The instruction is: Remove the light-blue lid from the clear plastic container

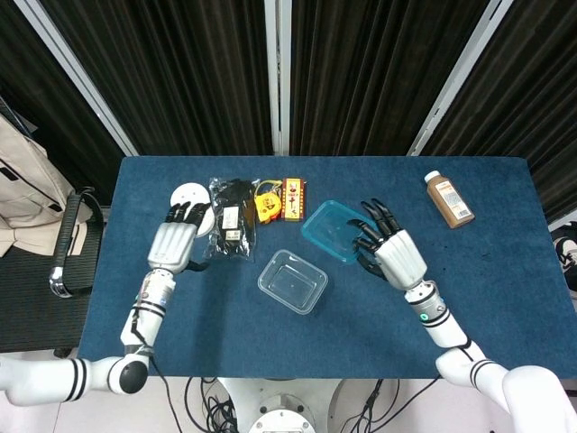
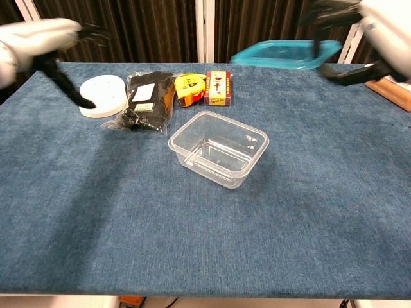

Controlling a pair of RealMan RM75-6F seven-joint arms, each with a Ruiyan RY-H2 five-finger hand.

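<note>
The clear plastic container stands open and uncovered in the middle of the blue table. My right hand holds the light-blue lid by its right edge, lifted in the air up and to the right of the container. My left hand hovers far to the left with fingers apart and nothing in it, beside a white round disc.
Behind the container lie a black packet, a yellow tape measure and a red-yellow box. A brown bottle lies at the far right.
</note>
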